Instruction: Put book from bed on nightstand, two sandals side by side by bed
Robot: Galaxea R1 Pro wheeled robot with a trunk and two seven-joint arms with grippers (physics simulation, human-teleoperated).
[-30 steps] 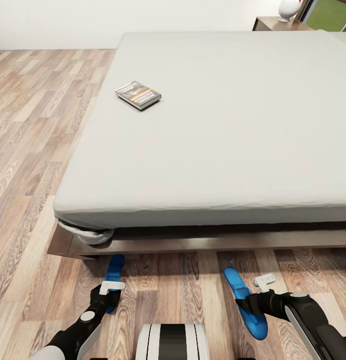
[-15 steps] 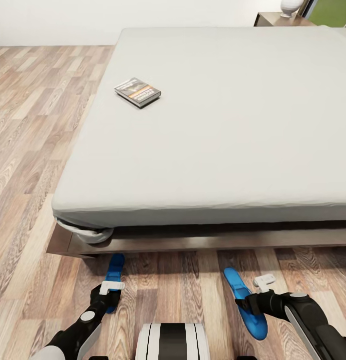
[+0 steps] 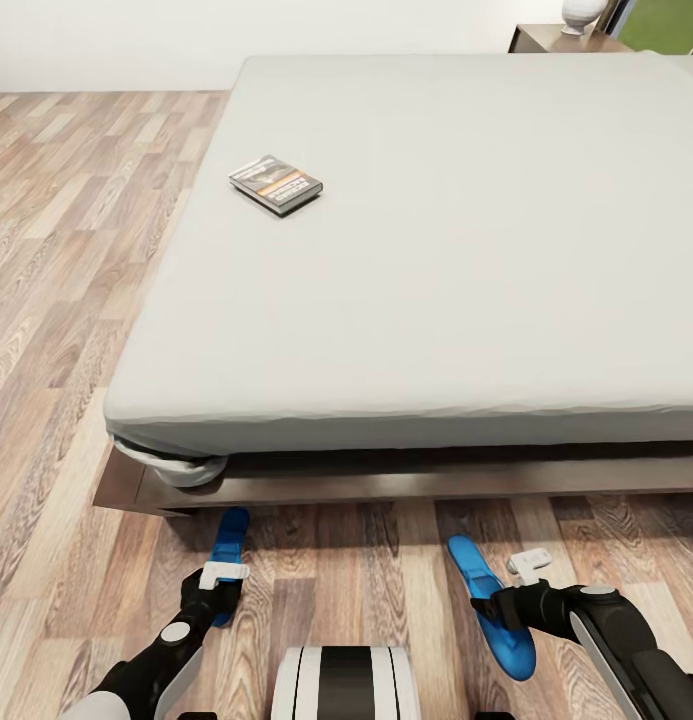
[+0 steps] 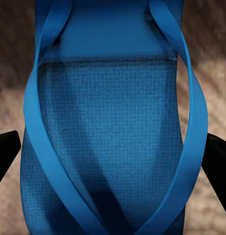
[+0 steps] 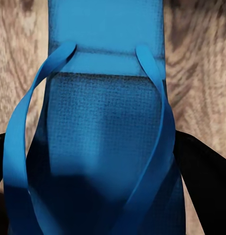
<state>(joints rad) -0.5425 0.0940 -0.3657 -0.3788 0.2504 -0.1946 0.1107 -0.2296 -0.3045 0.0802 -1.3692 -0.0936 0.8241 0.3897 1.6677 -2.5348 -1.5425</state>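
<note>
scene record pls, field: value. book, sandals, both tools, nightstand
book: book flat on the bed, near its left edge
left sandal: left sandal on the floor at the bed's foot; left tool over it, fingers on either side
right sandal: right sandal on the floor, apart from the other; right tool at it
grasp: cannot tell for either
nightstand: nightstand at the bed's far right corner

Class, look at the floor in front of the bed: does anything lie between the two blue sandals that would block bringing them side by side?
Nothing visible does. Between the left sandal and the right sandal lies bare wood floor; the robot's own trunk sits nearer the camera. A pincer is at each sandal: left pincer, right pincer.
</note>
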